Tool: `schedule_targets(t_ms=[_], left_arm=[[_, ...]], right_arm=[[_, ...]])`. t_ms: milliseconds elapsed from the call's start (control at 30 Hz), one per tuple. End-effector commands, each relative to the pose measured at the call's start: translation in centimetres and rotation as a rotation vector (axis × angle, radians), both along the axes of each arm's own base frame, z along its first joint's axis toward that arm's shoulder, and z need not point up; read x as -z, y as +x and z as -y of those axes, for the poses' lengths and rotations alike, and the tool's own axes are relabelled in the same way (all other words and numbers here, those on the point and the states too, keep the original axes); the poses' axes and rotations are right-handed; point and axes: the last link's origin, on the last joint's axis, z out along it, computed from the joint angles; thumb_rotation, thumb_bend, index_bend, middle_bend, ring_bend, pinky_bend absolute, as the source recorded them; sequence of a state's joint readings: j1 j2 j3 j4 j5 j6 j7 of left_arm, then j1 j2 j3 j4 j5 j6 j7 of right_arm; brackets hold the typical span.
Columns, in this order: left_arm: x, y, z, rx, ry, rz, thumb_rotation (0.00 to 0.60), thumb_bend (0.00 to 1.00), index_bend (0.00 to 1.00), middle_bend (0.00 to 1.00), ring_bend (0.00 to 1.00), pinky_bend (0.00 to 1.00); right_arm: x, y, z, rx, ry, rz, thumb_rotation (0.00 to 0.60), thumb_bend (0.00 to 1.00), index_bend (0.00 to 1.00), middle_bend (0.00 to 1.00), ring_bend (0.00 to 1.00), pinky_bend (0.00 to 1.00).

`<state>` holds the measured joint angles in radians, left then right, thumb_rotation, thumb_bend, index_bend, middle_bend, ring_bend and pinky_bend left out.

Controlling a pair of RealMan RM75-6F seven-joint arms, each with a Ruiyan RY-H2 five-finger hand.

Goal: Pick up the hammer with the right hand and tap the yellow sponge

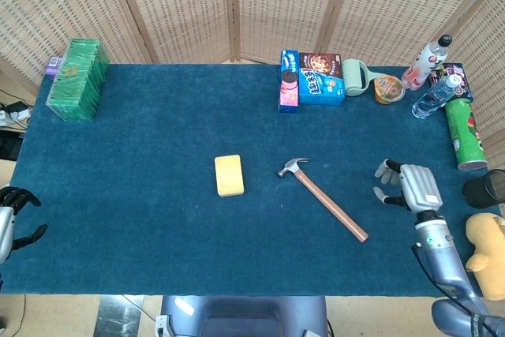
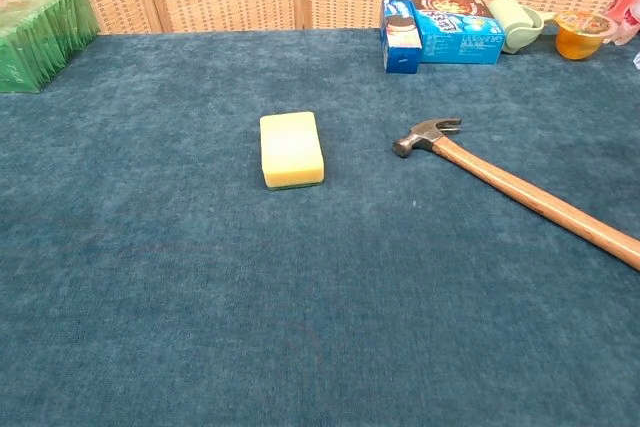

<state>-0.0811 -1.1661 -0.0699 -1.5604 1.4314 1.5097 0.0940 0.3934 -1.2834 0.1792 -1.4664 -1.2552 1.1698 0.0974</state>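
Observation:
The hammer (image 1: 322, 199) lies flat on the blue cloth, its metal head (image 2: 424, 134) toward the sponge and its wooden handle (image 2: 540, 204) running down to the right. Left of the hammer head rests the yellow sponge (image 1: 229, 175), seen in the chest view as well (image 2: 291, 149). My right hand (image 1: 410, 185) hovers to the right of the handle, apart from it, fingers half curled and holding nothing; the chest view does not show it. At the far left edge of the head view only part of my left hand (image 1: 12, 217) shows, fingers curled, off the table.
Snack boxes (image 1: 311, 79), a green mug (image 1: 356, 77), a jelly cup (image 1: 388, 89), bottles (image 1: 432, 76) and a green can (image 1: 461, 133) line the back right. A green stack (image 1: 77, 78) stands back left. A black cup (image 1: 485, 189) and a yellow toy (image 1: 488, 254) sit at the right edge.

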Motion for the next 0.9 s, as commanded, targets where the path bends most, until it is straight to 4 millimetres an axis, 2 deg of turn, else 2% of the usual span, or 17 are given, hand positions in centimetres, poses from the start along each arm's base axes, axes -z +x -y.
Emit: schedule_targets(t_ms=[33,333,533,733,900], left_arm=[[0.5,-0.1,-0.1,0.011,0.033,0.01,0.6,0.21,0.44,0.35,0.23,0.2],[1.6,-0.3,0.0,0.007,0.013,0.035,0.6,0.21,0.44,0.35,0.23,0.2],[3.0,0.2,1.1,0.0,-0.043,0.04,0.6,0.21,0.44,0.35,0.23,0.2],[2.8,0.7,1.4,0.011,-0.03,0.04,0.6,0.21,0.44,0.35,0.23,0.2],[3.1,1.0,1.6,0.012,-0.04,0.047,0.6,0.21,0.44,0.35,0.23,0.2]], right_arm=[[-1.3,-1.4,-2.9,0.034,-0.072,-0.053,0.6,0.36,0.5,0.59,0.58,0.51],[-2.6,-3.3,-6.2,0.052,-0.197,-0.086,0.6,0.39,0.52,0.61,0.58,0.51],[-3.2,-5.1,-10.4,0.113,-0.232,-0.063,0.6,0.39,0.53,0.61,0.58,0.51],[-4.1,-5.6,-11.6,0.126,-0.246,-0.07,0.6,0.4,0.53,0.61,0.58,0.51],[-3.9,-5.8,-11.9,0.136,-0.233,-0.052,0.6,0.4,0.53,0.61,0.58,0.51]])
